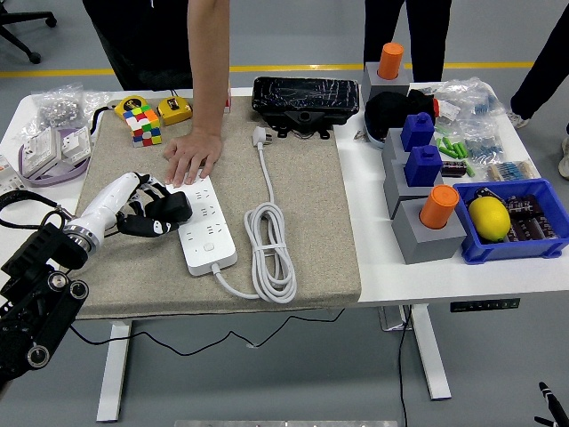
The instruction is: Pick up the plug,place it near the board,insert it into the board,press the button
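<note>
Left hand (149,212), fingers curled, touches board (205,226).

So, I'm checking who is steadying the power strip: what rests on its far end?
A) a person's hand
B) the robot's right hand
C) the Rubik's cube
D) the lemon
A: a person's hand lies flat on the far end of the white power strip, while the robot's left hand is at its left side.

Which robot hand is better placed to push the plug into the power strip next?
Left, probably. The left robot hand already grips the black plug at the white power strip's left edge, while a person's hand steadies its far end. Only the tip of the right hand is in view, at the bottom right corner.
</note>
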